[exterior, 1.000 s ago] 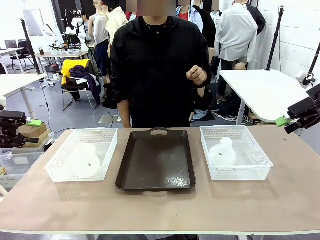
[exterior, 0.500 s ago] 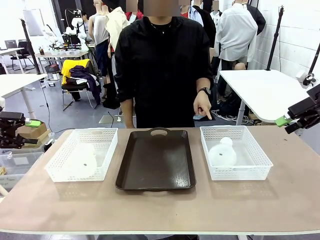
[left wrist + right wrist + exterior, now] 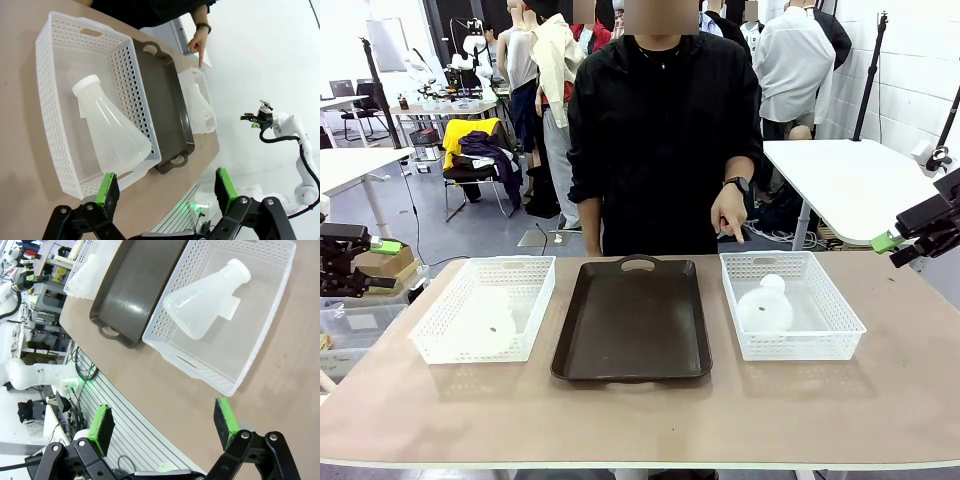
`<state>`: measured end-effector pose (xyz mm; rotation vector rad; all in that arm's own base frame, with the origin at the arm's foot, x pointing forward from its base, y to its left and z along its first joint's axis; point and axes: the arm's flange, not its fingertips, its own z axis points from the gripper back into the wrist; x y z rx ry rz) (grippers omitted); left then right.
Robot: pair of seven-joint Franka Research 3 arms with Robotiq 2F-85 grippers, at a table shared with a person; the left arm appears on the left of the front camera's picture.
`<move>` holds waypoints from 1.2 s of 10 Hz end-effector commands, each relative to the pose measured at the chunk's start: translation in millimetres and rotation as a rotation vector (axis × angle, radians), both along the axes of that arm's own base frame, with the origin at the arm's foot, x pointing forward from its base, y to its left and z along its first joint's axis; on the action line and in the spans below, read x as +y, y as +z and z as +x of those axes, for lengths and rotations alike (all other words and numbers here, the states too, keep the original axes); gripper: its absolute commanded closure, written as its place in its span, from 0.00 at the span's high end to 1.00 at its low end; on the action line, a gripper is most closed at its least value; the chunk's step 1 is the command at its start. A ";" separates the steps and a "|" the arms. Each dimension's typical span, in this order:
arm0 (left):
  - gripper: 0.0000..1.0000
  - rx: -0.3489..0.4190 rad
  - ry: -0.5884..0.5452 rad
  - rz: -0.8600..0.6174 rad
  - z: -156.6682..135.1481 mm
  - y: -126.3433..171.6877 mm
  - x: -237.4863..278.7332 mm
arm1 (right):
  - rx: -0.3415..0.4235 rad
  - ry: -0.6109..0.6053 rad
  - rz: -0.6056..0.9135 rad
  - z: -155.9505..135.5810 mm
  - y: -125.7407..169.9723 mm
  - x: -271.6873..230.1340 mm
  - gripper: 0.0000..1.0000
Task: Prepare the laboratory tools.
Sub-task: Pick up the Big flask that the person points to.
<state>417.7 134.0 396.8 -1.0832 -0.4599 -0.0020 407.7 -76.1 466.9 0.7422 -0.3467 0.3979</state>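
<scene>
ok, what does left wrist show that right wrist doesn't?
Left wrist extra: the person's hand pointing down toward the right basket, and the left end effector, open.
Right wrist extra: the right end effector, open, hanging past the table's near edge.
Shared: the dark tray, the left basket and the right basket, with the left flask and the right flask each lying on its side in its basket.

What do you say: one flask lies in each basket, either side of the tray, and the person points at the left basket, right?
No. The front view shows the hand pointing at the right basket, not the left basket. The rest holds: the left flask and right flask each lie in their own basket, either side of the tray.
</scene>
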 end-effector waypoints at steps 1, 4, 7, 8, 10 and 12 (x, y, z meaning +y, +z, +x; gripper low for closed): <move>1.00 0.003 0.004 -0.006 -0.9 0.5 0.1 | -0.004 0.000 -0.001 0.4 0.8 1.0 1.00; 1.00 0.003 0.004 -0.006 -0.9 0.5 0.1 | -0.004 0.000 -0.001 0.4 0.8 1.0 1.00; 1.00 0.003 0.004 -0.006 -0.9 0.5 0.1 | -0.004 0.000 -0.001 0.4 0.8 1.0 1.00; 1.00 0.003 0.004 -0.006 -0.9 0.5 0.1 | 0.000 0.000 0.000 0.0 0.0 -0.1 1.00; 1.00 0.003 0.004 -0.006 -0.9 0.5 0.1 | 0.030 -0.042 -0.042 16.9 33.8 40.6 1.00; 1.00 0.003 0.004 -0.006 -0.9 0.5 0.1 | 0.059 -0.076 -0.132 48.7 46.1 83.8 1.00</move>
